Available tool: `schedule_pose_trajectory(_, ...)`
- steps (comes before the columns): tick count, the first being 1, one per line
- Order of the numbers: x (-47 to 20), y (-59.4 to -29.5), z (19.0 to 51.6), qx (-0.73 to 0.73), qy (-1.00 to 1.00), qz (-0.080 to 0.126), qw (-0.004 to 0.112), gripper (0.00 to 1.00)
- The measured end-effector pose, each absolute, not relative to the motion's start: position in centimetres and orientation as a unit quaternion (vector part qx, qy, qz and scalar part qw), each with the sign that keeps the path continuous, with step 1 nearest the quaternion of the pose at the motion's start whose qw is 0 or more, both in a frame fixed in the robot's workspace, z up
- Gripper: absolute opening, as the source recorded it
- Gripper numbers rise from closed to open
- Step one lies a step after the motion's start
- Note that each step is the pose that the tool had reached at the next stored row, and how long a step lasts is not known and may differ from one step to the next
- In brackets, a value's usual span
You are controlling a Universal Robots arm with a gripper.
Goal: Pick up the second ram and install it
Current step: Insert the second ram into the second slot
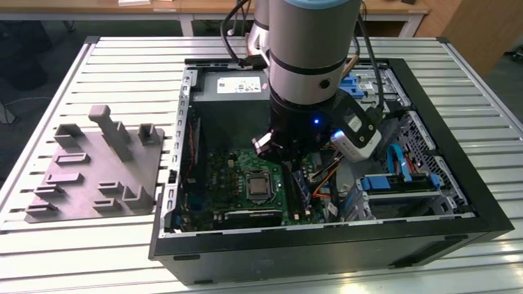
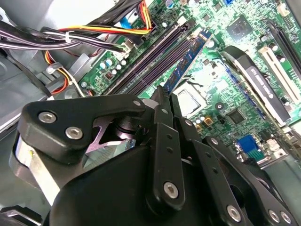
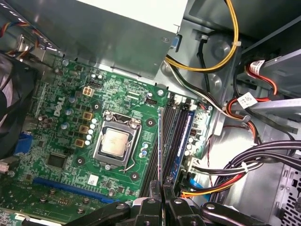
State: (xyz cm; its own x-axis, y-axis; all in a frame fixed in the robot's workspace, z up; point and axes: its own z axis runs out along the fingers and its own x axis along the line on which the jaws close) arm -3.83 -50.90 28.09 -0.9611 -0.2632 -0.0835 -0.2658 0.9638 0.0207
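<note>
1. Exterior view: an open computer case (image 1: 327,251) lies on a slatted table (image 1: 122,61). A grey tray (image 1: 90,177) sits on the exterior view's left, well apart from the arm.
2. Same view: the arm (image 1: 307,61) reaches straight down into the case. The gripper (image 1: 296,166) is low over the green board (image 1: 217,168), just to the exterior view's right of the processor (image 1: 259,187). Its fingers are hidden here.
3. Second wrist view: the gripper (image 2: 162,94) fingers are drawn nearly together. The memory stick (image 2: 188,61) runs away from the fingertips in line with them. It lies between the dark memory slots (image 2: 146,59) and the processor (image 2: 188,101). Bundled cables (image 2: 94,35) lie beyond the slots.
4. First wrist view: the gripper (image 3: 162,186) is pinched on the memory stick (image 3: 160,141), which is seen edge-on as a thin line. The stick stands upright at the slot row's (image 3: 173,141) processor side, just beside the processor (image 3: 115,142).
5. Cannot tell whether the stick is fully seated in a slot.
6. Yellow and black cables (image 3: 225,47) hang on the slots' other side.
</note>
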Motion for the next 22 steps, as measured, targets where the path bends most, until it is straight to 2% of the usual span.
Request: schedule_pose_trajectory(22,-3.83,-50.90,28.07,-0.094,0.995,0.014,0.041,0.14)
